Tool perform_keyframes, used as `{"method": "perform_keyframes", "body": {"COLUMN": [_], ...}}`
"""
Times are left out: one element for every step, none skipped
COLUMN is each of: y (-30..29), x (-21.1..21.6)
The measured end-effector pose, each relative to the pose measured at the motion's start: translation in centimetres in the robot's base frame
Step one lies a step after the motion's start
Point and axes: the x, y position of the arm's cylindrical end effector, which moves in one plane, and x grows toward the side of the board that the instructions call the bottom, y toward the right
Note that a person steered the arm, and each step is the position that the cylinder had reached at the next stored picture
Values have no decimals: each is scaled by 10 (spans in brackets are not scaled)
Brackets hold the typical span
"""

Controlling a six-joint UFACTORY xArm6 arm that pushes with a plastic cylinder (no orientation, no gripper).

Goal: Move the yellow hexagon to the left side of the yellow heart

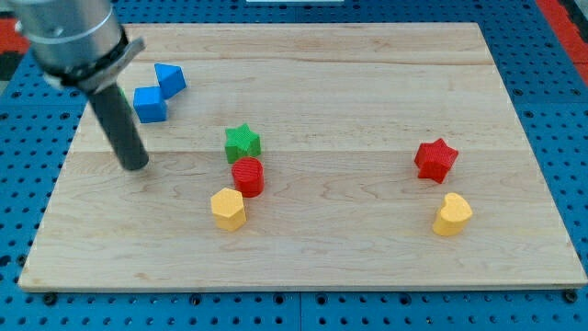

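- Surface (367, 257): a pale wooden board covering most of the view and resting on a blue perforated base (570, 110).
- Arm: a grey cylindrical housing (69, 37) enters at the view's top left and ends in a straight dark rod.
- My tip (136, 166): on the board at the view's left, below the two blue blocks and well apart from the yellow hexagon. There are no fingers on this rod; it holds nothing and touches no block.
- Blue blocks: one cube-like block (150, 104) and a second blue block (170, 78) just above and to its right, touching it.
- Green star (243, 142): near the board's centre, directly above the red cylinder (248, 176) and touching it.
- Yellow hexagon (228, 209): just below and left of the red cylinder.
- Red star (435, 159): on the view's right.
- Yellow heart (452, 214): just below the red star, far to the right of the yellow hexagon.
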Motion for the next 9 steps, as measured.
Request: {"method": "perform_keyframes", "body": {"y": [61,61,77,124,183,254,264,269,289], "x": [14,14,42,56,57,69,82,87,88]}}
